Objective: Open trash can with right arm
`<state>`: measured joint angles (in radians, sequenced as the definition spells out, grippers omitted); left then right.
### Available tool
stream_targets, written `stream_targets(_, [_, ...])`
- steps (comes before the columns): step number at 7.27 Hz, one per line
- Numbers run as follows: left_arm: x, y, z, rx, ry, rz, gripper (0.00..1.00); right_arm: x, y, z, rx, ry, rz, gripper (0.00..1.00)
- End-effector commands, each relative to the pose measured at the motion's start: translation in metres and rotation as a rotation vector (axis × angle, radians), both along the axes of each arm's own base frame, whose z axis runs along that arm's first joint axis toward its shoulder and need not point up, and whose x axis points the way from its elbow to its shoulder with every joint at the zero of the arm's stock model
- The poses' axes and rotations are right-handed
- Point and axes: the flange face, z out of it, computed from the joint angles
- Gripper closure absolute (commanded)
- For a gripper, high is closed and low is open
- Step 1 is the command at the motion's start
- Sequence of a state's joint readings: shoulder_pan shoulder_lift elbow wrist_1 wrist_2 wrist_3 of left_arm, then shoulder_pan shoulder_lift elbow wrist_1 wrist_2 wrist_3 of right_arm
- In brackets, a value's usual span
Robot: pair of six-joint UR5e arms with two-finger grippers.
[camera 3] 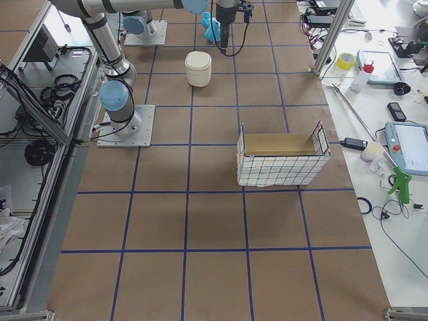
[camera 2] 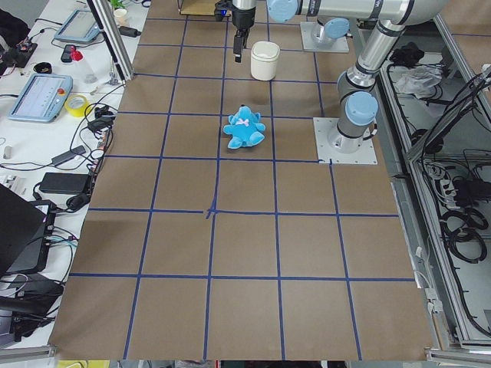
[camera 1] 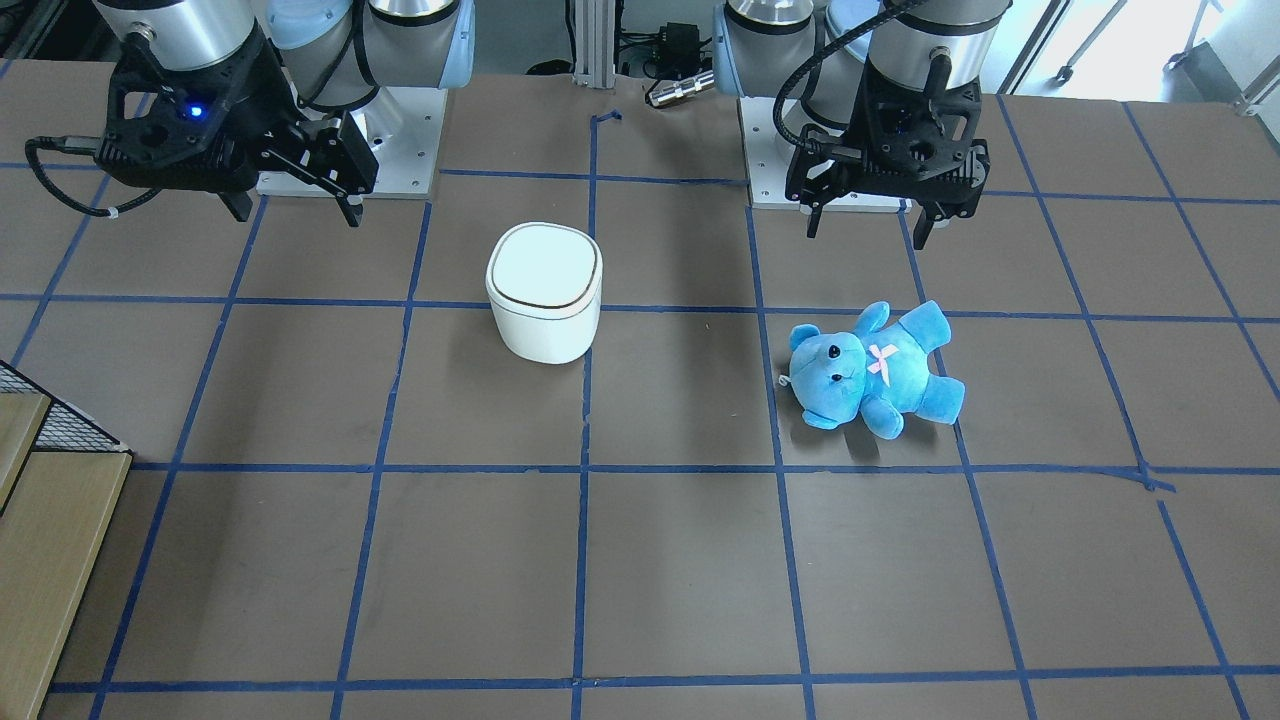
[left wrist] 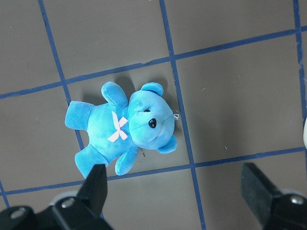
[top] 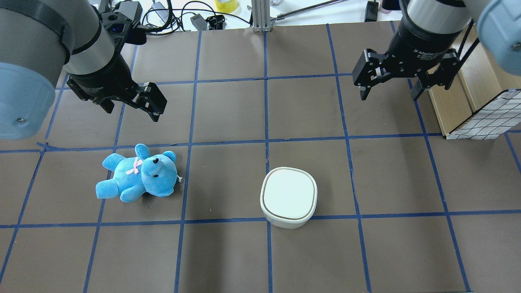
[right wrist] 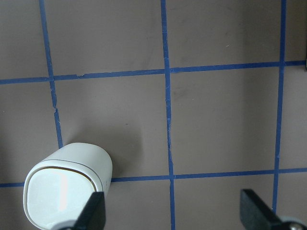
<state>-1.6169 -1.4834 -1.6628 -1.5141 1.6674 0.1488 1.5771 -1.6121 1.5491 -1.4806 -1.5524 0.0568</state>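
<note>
Front-facing view: the small white rounded-square plastic trash can [camera 1: 544, 290] stands upright in the middle of the brown paper counter taped in a blue grid [camera 1: 700, 560], its flat lid closed. The black right end effector [camera 1: 298, 212], blue light lit, hovers near the robot's base. Its fingers are spread wide with nothing held, well apart from the can. The black left end effector [camera 1: 867, 232] hangs wide and empty too, above the plush blue teddy bear [camera 1: 870, 370].

Overhead: the can is on the right arm's side, and nothing touches it.

Side views: too small to add anything.

Right wrist view: the can sits in the lower-left corner, lid shut.

The approach looks like the step in hand. Next, the right arm likely needs to move over the can, descend, and press one lid edge so it swings.
</note>
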Motion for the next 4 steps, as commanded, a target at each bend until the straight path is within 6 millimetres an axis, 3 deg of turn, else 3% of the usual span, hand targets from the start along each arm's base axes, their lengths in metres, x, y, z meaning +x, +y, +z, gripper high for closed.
stream_targets(1, [0.0000,0.0000,0.0000,0.000,0.000,0.000,0.00,0.0006,0.0009,-0.0001,0.000,0.000,0.000,0.01])
stream_targets(4, [0.0000,0.0000,0.0000,0.000,0.000,0.000,0.00,0.0020,0.0037,-0.0062,0.013,0.000,0.003,0.04])
